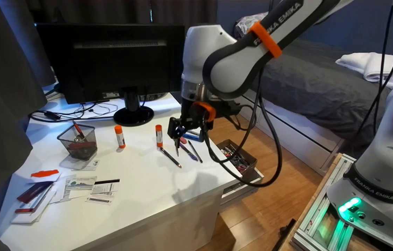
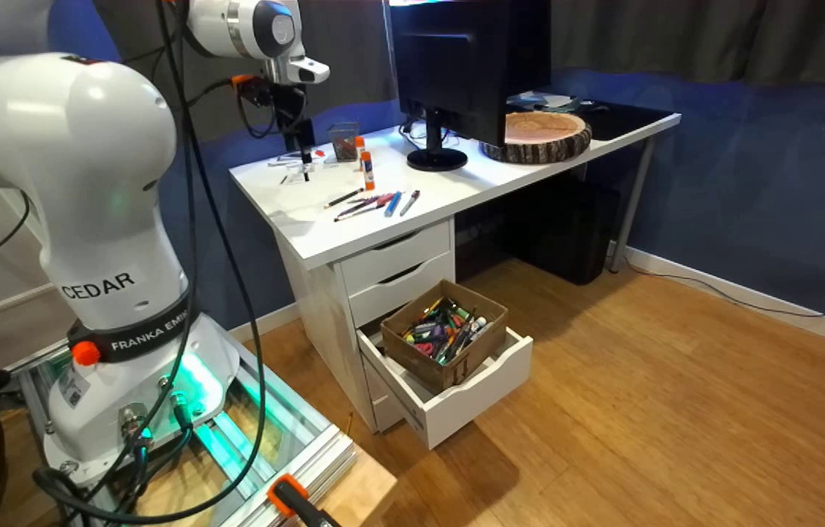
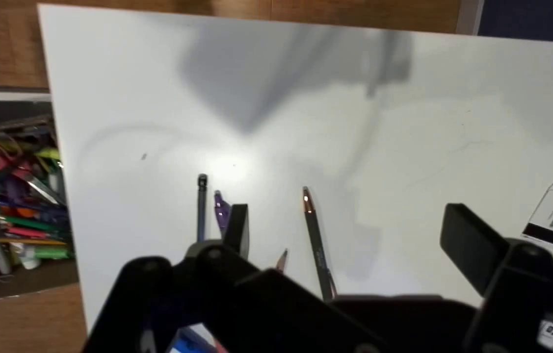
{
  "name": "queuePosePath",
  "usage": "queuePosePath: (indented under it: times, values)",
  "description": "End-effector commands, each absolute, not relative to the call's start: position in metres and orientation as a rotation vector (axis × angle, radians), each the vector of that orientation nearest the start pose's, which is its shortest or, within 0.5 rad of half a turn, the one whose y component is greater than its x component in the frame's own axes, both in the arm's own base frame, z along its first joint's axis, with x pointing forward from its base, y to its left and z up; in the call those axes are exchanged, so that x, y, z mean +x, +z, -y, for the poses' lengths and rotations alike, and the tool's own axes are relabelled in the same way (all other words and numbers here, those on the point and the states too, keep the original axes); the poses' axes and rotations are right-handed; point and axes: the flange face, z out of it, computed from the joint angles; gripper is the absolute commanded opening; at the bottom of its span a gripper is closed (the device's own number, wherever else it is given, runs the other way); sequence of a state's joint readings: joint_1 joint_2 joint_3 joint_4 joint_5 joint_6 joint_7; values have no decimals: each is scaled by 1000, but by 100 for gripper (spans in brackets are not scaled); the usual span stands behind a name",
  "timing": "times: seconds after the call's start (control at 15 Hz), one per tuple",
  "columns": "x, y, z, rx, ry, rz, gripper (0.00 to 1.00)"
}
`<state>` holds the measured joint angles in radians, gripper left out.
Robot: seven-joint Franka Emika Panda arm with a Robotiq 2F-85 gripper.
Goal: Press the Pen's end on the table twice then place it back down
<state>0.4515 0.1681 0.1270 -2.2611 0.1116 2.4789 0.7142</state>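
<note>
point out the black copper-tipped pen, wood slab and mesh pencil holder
Black copper-tipped pen (image 3: 318, 245), in the wrist view: its barrel.
Wood slab (image 2: 538, 130), in an exterior view: its top face.
Mesh pencil holder (image 1: 84, 153), in an exterior view: its lower wall.

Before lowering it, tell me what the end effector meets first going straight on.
Likely the white table below, perhaps the copper-tipped black pen, which the open end effector frames in the wrist view; the fingers are well above the table.

The white table (image 1: 140, 190) carries pens (image 1: 171, 157), cards (image 1: 82, 183) and two glue sticks (image 1: 120, 137).
</note>
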Motion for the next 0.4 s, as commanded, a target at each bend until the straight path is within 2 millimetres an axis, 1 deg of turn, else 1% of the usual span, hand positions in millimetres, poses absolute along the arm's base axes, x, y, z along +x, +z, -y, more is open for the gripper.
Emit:
queuePosePath:
  times: [0.0, 0.07, 0.13, 0.2, 0.33]
  values:
    - [421, 340, -257, -2996, 207, -522, 100]
    - [413, 344, -247, -3022, 286, -549, 100]
    - [409, 347, -239, -3044, 324, -513, 100]
    - [428, 341, -253, -3043, 255, -485, 100]
    - [419, 349, -241, -3057, 295, -503, 100]
